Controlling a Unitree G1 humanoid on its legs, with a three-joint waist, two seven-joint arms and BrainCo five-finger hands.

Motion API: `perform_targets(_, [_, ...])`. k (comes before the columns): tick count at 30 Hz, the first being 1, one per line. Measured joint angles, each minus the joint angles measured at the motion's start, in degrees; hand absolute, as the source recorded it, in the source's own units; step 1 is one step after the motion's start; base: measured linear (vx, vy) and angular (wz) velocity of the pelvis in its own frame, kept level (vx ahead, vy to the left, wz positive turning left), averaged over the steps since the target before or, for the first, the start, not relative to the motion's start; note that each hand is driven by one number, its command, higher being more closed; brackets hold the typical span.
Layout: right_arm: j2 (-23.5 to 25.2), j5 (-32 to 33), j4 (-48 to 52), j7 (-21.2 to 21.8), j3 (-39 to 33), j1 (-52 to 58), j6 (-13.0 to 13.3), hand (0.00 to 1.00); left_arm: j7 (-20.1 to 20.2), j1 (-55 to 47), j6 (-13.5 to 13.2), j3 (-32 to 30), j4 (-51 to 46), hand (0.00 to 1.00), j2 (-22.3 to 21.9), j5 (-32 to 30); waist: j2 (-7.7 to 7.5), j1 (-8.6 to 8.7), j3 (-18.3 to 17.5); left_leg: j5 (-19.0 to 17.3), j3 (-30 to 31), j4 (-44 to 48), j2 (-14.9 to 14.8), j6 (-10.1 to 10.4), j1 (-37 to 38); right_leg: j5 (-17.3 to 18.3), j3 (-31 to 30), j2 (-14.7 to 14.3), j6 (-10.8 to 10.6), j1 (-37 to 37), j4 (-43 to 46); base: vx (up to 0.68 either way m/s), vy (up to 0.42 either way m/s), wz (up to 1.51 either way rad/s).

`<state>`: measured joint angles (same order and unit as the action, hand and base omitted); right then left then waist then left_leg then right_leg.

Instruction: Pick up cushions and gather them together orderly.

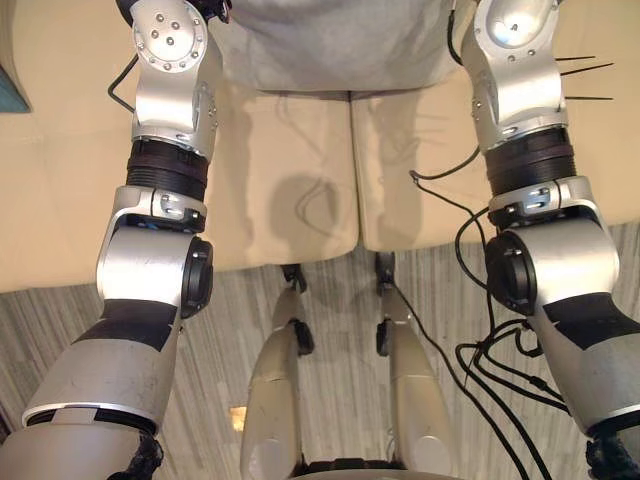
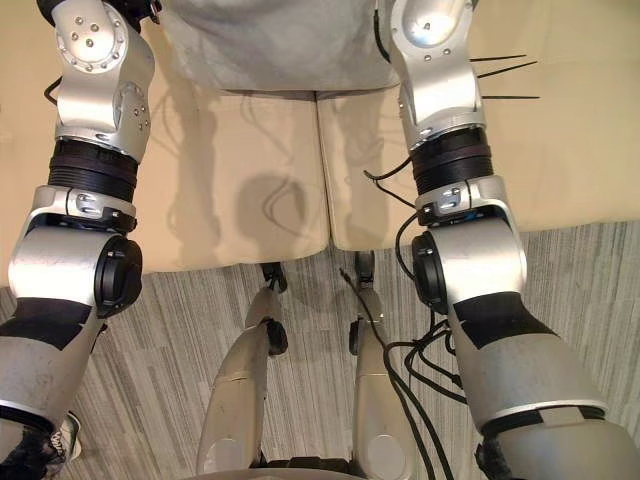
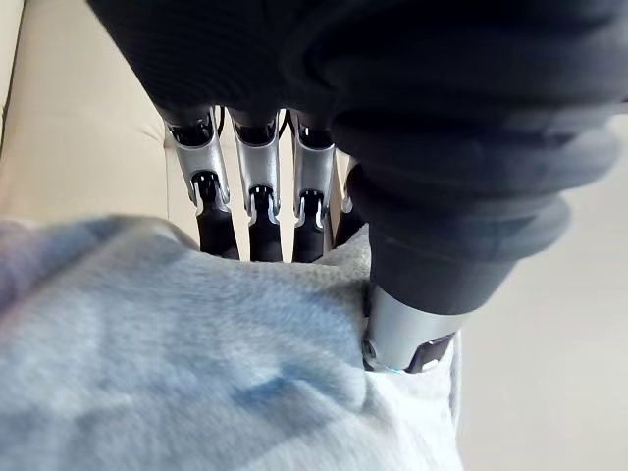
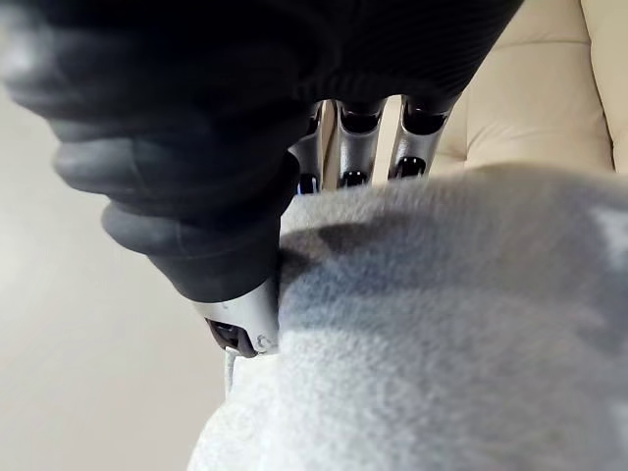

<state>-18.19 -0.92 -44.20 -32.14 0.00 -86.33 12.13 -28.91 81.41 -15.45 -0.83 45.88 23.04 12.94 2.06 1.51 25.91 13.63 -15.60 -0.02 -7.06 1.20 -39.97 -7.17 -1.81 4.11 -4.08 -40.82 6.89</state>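
Closer, left robot hand [image 3: 257,177] and right robot hand [image 4: 245,316] pinch grey cushion [image 1: 330,40].

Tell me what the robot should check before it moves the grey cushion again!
1. Left hand holds the cushion: ok, its thumb and fingers pinch one edge.
2. Right hand holds it too: ok, the same pinch on the other edge.
3. Cushion is level: ok, its lower edge looks straight between the two arms.
4. Cushion is lifted off the sofa: cannot tell.
5. Where the other cushions are: cannot tell, so look before carrying it.
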Motion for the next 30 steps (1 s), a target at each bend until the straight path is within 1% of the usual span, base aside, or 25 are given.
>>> perform_targets(3, [-1.63, 2.35, -0.26, 1.17, 0.02, 0.02, -0.04, 0.0, 0.24, -0.35, 0.08, -0.14, 1.6, 0.0, 1.03, 0.8, 0.02, -0.28, 0.02, 0.03, -0.02, 0.0, 0.02, 0.05, -0.43, 0.01, 0.06, 0.04, 0.0, -0.44, 0.06, 0.0, 0.0, 0.0])
perform_targets(5, [-3.39, 3.83, -0.3, 1.7, -0.02, 0.25, -0.04, 0.0, 0.38, -1.16, 0.13, -0.18, 1.65, 0.0, 2.71, 1.17, 0.06, -0.36, 0.21, 0.26, 0.05, 0.01, 0.0, 0.38, -0.5, 0.04, 0.12, 0.06, 0.01, -0.51, 0.19, 0.0, 0.0, 0.0])
perform_targets(7, [-7.11, 6.48, 0.71, 2.51, -0.63, 1.01, -0.02, 0.0, 1.27, -1.73, 0.14, -2.54, 1.29, 0.0, 6.02, 1.42, 0.08, -0.42, 0.97, 0.27, 0.22, 0.26, -0.06, 0.39, -0.5, 1.03, 0.14, 0.12, 0.17, -1.33, 2.21, 0.0, 0.0, 0.0])
perform_targets(8, [-8.04, 7.5, 1.57, 2.56, -1.23, 1.7, -0.01, 0.0, 1.36, -2.09, 0.17, -2.93, 0.87, 0.0, 6.97, 1.86, 0.11, -0.56, 0.99, 0.27, 0.22, 0.26, -0.09, 0.4, -0.54, 1.21, 0.14, 0.14, 0.28, -1.72, 2.9, -0.03, 0.011, 0.04])
perform_targets(9, [-9.64, 8.95, 4.5, 2.69, -2.87, 4.24, 0.03, 0.0, 1.55, -4.12, 0.19, -4.26, -1.72, 0.0, 8.79, 2.96, 0.11, -0.7, 0.99, 0.61, 0.22, 0.27, -0.12, 0.89, -0.53, 1.5, 0.16, 0.17, 0.46, -2.21, 4.05, -0.03, 0.005, 0.05])
perform_targets(10, [-11.22, 10.44, 7.47, 3.3, -4.52, 7.13, 0.16, 0.0, 2.19, -6.21, 0.16, -5.15, -4.27, 0.0, 10.7, 4.4, 0.11, -0.76, 0.98, 0.66, 0.35, 0.28, -0.03, 0.97, -0.33, 2.66, 0.1, 0.15, 0.29, -2.44, 5.39, -0.02, 0.0, 0.11])
perform_targets(11, [-12.13, 11.18, 9.1, 3.58, -5.29, 8.8, 0.27, 0.0, 2.73, -7.29, 0.17, -5.68, -5.48, 0.0, 11.35, 5.0, 0.11, -0.75, 0.98, 0.66, 0.48, 0.28, 0.04, 0.97, -0.09, 3.31, 0.12, 0.16, 0.32, -2.6, 6.29, -0.02, -0.018, 0.13])
perform_targets(12, [-13.36, 12.52, 12.95, 4.14, -6.71, 13.27, 0.42, 0.0, 3.37, -10.6, 0.07, -6.63, -8.59, 0.0, 12.46, 5.67, 0.07, -0.99, 0.96, 0.65, 0.5, 0.28, -0.04, 0.99, 0.69, 4.1, 0.14, 0.27, 0.42, -2.63, 8.03, -0.01, -0.029, 0.13])
perform_targets(15, [-14.3, 15.14, 21.03, 6.54, -7.42, 23.29, 1.21, 0.0, 5.45, -20.36, -0.07, -7.31, -16.21, 0.0, 13.33, 6.22, 0.02, -1.16, 0.93, 0.41, 0.24, 0.28, -0.26, 1.29, 3.33, 5.68, 0.15, 0.38, 0.66, -1.07, 10.39, -0.01, -0.055, 0.05])
perform_targets(16, [-14.25, 16.24, 25.34, 8.39, -7.17, 30.21, 1.57, 0.0, 6.72, -26.96, -0.13, -7.15, -20.32, 0.0, 12.66, 6.05, -0.02, -1.19, 0.89, 0.05, 0.03, 0.27, -0.53, 1.69, 5.56, 6.22, 0.16, 0.31, 0.66, 1.1, 10.43, 0.01, -0.076, 0.01])
perform_targets(17, [-14.22, 16.6, 27.51, 9.63, -7.15, 34.45, 1.7, 0.0, 7.77, -31.08, -0.16, -7.11, -22.26, 0.0, 11.82, 5.93, -0.03, -1.22, 0.8, -0.27, 0.02, 0.28, -0.59, 1.9, 6.76, 6.64, 0.2, 0.29, 0.78, 2.4, 10.44, 0.02, -0.098, 0.03])
perform_targets(18, [-13.73, 16.96, 30.16, 10.97, -7.12, 40.15, 2.15, 0.0, 8.67, -36.15, -0.34, -7.15, -24.74, 0.0, 10.29, 5.58, -0.05, -1.36, 0.59, -1.08, 0.01, 0.38, -0.69, 1.92, 8.5, 7.3, 0.31, 0.23, 0.7, 4.17, 10.48, 0.02, -0.084, 0.05])
perform_targets(19, [-12.65, 17.32, 32.28, 12.26, -7.14, 46.35, 2.67, 0.0, 9.63, -42.1, -0.66, -7.04, -26.38, 0.0, 8.13, 4.89, -0.11, -1.39, -0.41, -2.02, -0.02, 0.74, -0.82, 1.82, 9.61, 8.09, 0.43, 0.17, 0.76, 5.43, 10.61, 0.04, -0.08, 0.06])
perform_targets(20, [-10.33, 17.38, 34.1, 14.25, -7.14, 54.73, 3.04, 0.0, 11.39, -50.18, -0.66, -6.67, -27.73, 0.0, 4.2, 4.13, -0.2, -1.35, -2.7, -2.94, -0.02, 1.06, -0.86, 1.84, 10.67, 9.01, 0.58, 0.21, 0.75, 6.58, 10.97, 0.08, -0.068, 0.06])
perform_targets(21, [-8.32, 17.51, 34.64, 15.72, -7.09, 60.13, 3.16, 0.0, 12.31, -55.84, -0.64, -5.8, -28.07, 0.0, 1.27, 3.73, -0.14, -1.33, -3.99, -3.26, 0.0, 1.04, -0.85, 1.9, 11.83, 9.58, 0.73, 0.25, 0.82, 7.72, 10.98, 0.12, -0.075, 0.07])
perform_targets(22, [-5.05, 18.08, 34.63, 17.98, -6.95, 67.62, 3.15, 0.0, 14.27, -63.82, -0.39, -4.21, -28.05, 0.0, -2.79, 2.57, -0.2, -1.36, -4.89, -3.92, 0.11, 1.06, -0.83, 2.23, 14.39, 10.33, 0.99, 0.24, 0.97, 10.35, 10.97, 0.15, -0.071, 0.11])
perform_targets(23, [-2.43, 18.07, 34.33, 19.42, -6.88, 73.26, 3.12, 0.0, 15.86, -69.58, 0.03, -2.54, -27.99, 0.0, -5.47, 2.01, -0.21, -1.35, -5.73, -4.12, 0.4, 1.13, -0.81, 2.23, 16.07, 11.06, 1.26, 0.24, 0.99, 12.17, 10.99, 0.13, -0.059, 0.11])
perform_targets(24, [-0.85, 18.02, 34.03, 20.43, -6.83, 76.55, 3.07, 0.0, 16.75, -73.0, 0.16, -1.7, -27.77, 0.0, -6.9, 1.28, -0.17, -1.19, -6.38, -4.34, 0.52, 1.15, -0.73, 2.37, 16.96, 11.35, 1.44, 0.18, 1.16, 13.16, 10.94, 0.12, -0.05, 0.1])
perform_targets(25, [2.13, 16.98, 32.63, 22.38, -6.74, 81.54, 2.98, 0.0, 18.67, -78.65, 0.5, -0.82, -26.67, 0.0, -9.43, -0.72, -0.27, -1.13, -7.69, -4.74, 0.76, 1.07, -0.74, 2.74, 18.52, 11.65, 1.59, -0.02, 1.28, 14.93, 10.5, 0.1, -0.035, 0.04])
perform_targets(26, [3.1, 16.41, 31.68, 22.94, -6.61, 82.95, 2.96, 0.0, 19.33, -80.44, 0.63, -0.78, -25.82, 0.0, -10.22, -1.46, -0.24, -1.09, -8.11, -4.85, 0.88, 1.0, -0.81, 2.87, 19.22, 11.67, 1.63, -0.12, 1.3, 15.75, 10.06, 0.13, -0.05, -0.03])
perform_targets(28, [6.28, 13.98, 25.28, 25.65, -6.11, 88.9, 2.59, 0.0, 21.65, -87.01, 1.54, -1.0, -18.99, 0.0, -12.81, -4.88, -0.23, -0.82, -10.59, -5.66, 1.14, 0.73, -0.97, 3.31, 22.92, 11.68, 1.69, -0.42, 1.29, 19.88, 8.2, 0.09, -0.042, -0.1])
perform_targets(29, [6.65, 13.21, 23.96, 26.2, -6.11, 89.94, 2.51, 0.0, 22.07, -88.0, 1.73, -1.07, -17.61, 0.0, -13.13, -5.47, -0.24, -0.78, -11.36, -5.78, 1.05, 0.6, -0.97, 3.32, 23.58, 11.67, 1.65, -0.45, 1.28, 20.61, 7.8, 0.07, -0.009, -0.08])
perform_targets(30, [7.3, 11.39, 20.28, 27.45, -6.11, 92.61, 2.5, 0.0, 23.05, -89.99, 2.02, -1.35, -14.24, 0.0, -13.72, -7.22, -0.26, -0.67, -12.93, -6.07, 0.9, -0.06, -0.91, 3.41, 25.67, 11.63, 1.63, -0.48, 1.22, 22.87, 6.47, 0.06, 0.005, -0.06])
